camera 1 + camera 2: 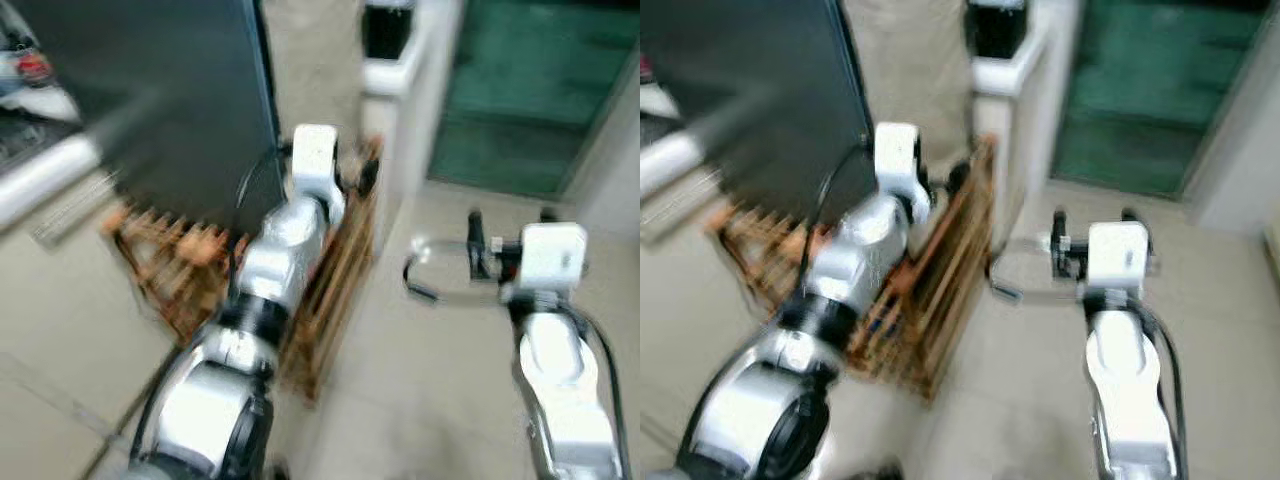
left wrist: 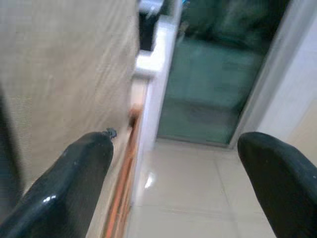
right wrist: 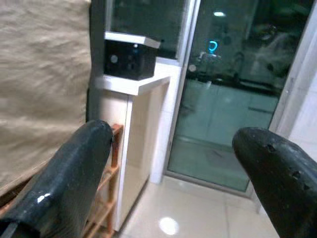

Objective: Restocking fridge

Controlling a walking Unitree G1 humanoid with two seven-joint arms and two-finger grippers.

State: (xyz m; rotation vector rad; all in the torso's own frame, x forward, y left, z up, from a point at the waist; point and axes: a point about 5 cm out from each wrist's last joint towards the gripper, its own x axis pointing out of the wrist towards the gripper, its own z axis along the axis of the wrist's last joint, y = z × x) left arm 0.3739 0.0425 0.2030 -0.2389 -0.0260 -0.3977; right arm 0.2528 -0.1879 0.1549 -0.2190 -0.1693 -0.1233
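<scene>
A tall black fridge [image 1: 150, 100] stands at the upper left, blurred; a white counter with small items [image 1: 30, 70] shows at its left side. My left arm [image 1: 290, 240] reaches forward over a wooden rack beside it. My left gripper [image 2: 178, 141] is open with nothing between its fingers, pointing along a beige cloth toward a glass door. On the right, over the floor, my right gripper [image 3: 173, 134] is held out, open and empty too. A pale blurred loop [image 1: 440, 265] shows beside the right wrist; I cannot tell what it is.
A wooden slatted rack [image 1: 340, 270] stands on the floor beside the fridge. Behind it, a white cabinet [image 3: 138, 119] carries a black box [image 3: 131, 59]. A dark glass sliding door [image 1: 530, 90] lies ahead at the right. Pale tiled floor [image 1: 430, 400] spreads below.
</scene>
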